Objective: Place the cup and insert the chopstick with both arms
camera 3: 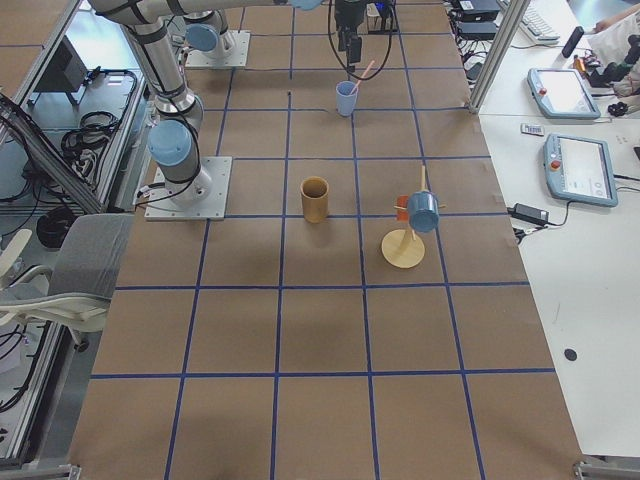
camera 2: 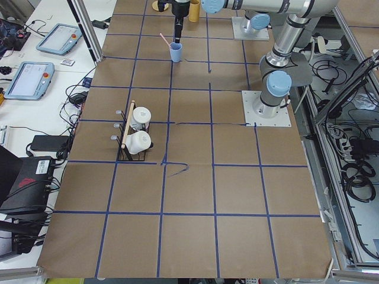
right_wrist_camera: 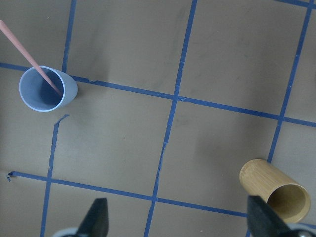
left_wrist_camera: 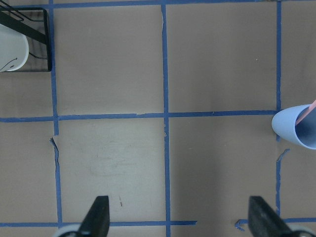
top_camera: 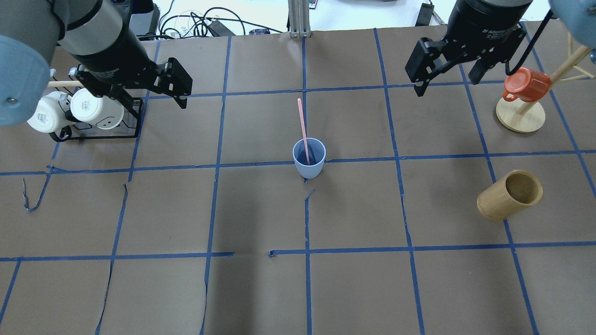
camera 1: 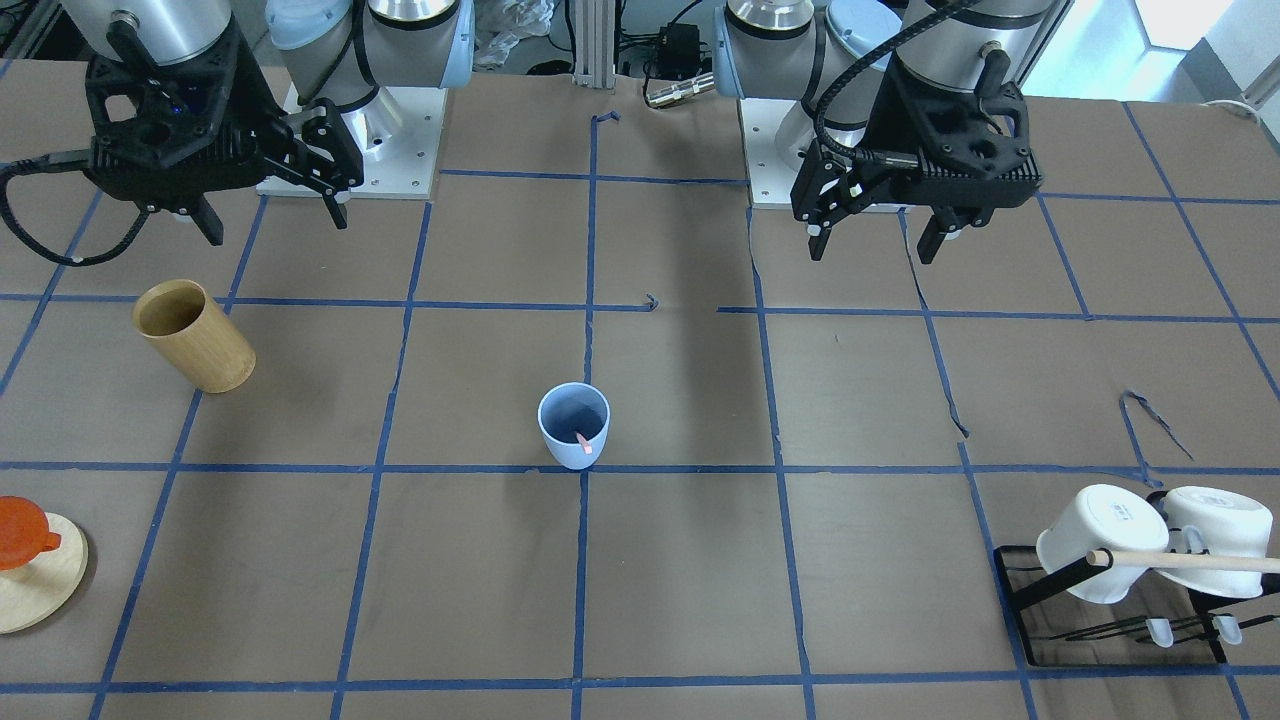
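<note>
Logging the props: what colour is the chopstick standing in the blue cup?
Pink. The chopstick shows best in the overhead exterior view.

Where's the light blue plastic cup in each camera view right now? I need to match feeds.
Front-facing: light blue plastic cup at centre.
Overhead: cup at centre.
Exterior left: cup near top, left of middle.
Exterior right: cup near top, right of middle.
Left wrist: cup at right edge, cropped.
Right wrist: cup upper left.
Shared landmark: thin pink chopstick leaning inside it.
</note>
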Available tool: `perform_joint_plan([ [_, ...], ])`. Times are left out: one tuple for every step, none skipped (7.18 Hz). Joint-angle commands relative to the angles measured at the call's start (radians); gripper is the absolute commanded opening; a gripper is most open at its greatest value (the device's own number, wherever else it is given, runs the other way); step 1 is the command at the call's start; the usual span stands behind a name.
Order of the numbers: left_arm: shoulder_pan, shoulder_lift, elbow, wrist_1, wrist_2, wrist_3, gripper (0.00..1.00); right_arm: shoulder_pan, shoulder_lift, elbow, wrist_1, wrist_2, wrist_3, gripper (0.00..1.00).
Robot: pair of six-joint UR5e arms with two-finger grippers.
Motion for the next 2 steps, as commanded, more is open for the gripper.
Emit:
perform_joint_plan([
  [0.0,0.0,0.0,0.001,0.0,-0.001,1.0,0.0,-0.001,0.0,0.0,0.0,0.001,1.0],
  [0.0,0.0,0.0,0.001,0.0,-0.001,1.0,0.0,-0.001,0.0,-0.003,0.0,0.001,1.0],
])
